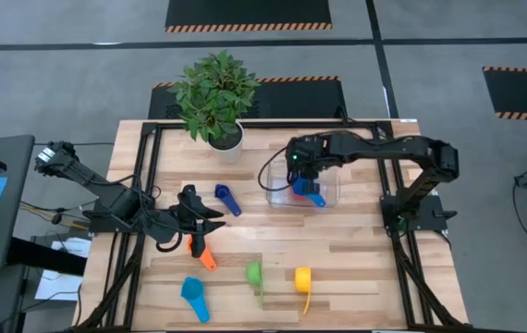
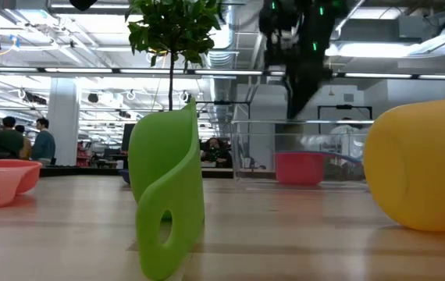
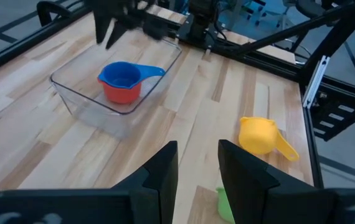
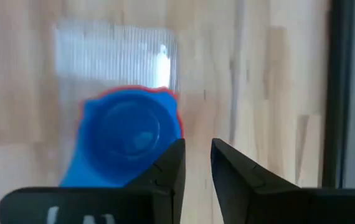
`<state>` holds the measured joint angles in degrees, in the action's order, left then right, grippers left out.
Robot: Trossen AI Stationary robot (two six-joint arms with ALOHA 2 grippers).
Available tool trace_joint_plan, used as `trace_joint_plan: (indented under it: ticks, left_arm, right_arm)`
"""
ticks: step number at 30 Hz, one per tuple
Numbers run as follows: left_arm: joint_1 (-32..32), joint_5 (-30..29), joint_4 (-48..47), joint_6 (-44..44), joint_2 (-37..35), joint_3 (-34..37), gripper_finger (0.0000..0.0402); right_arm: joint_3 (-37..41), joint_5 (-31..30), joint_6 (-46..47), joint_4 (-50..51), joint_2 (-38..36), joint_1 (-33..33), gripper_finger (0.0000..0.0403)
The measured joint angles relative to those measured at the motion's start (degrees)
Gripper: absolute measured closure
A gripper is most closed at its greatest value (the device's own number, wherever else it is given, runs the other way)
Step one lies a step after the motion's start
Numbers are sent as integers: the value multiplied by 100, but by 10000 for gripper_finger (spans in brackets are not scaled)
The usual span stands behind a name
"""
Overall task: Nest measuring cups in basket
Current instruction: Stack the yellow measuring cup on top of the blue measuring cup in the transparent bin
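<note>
The right hand (image 1: 302,174) hangs over the clear basket (image 1: 328,199) at the back right of the counter (image 1: 365,250), its fingers a narrow gap apart and holding nothing. Directly below it a blue measuring cup (image 3: 123,74) sits nested inside a red measuring cup (image 3: 123,93) in the basket, the blue handle sticking out over the rim of the red one. So two cups look to be stacked, and I'd say the right arm is at the end of a placing step.

The left hand (image 1: 192,211) is high over the front left of the counter, fingers slightly apart and empty. An orange measuring cup (image 1: 202,254) lies just beside it and a dark blue measuring cup (image 1: 226,199) a little farther back. Along the front edge lie a light blue measuring cup (image 1: 193,294), a green measuring cup (image 1: 254,274) tipped on its side, and a yellow measuring cup (image 1: 302,279). A potted plant (image 1: 214,97) stands at the back.

Five cups remain loose. The next move probably calls for one arm to pick up the cup that fits next into the blue one, gripping it by the handle or rim, and to lower it level so it seats without tipping the stack.
</note>
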<state>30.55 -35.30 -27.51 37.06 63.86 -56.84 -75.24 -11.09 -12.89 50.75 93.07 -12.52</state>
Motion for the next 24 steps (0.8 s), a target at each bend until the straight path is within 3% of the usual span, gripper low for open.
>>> trace_joint_plan:
  ticks: [2,7,10,13,18,24]
  left_arm:
    - [0,1,0,3,0,0,299]
    - [0,57,-6,4,0,0,299]
    - [0,59,-18,4,0,0,299]
    - [0,59,-46,2,0,0,299]
    - [0,95,-49,1,0,0,299]
    - [0,196,-46,74,0,0,299]
  right_arm:
    - [-556,462,397,597,-4,114,301]
    - [-1680,2450,2094,2182,-174,700,312]
    - [-1736,2688,3342,2360,-436,1419,317]
    - [-1735,1994,4480,2326,-614,2348,320]
    - [-1733,300,6745,2305,-639,3882,321]
    - [-1733,-1546,9900,2246,-94,5465,321]
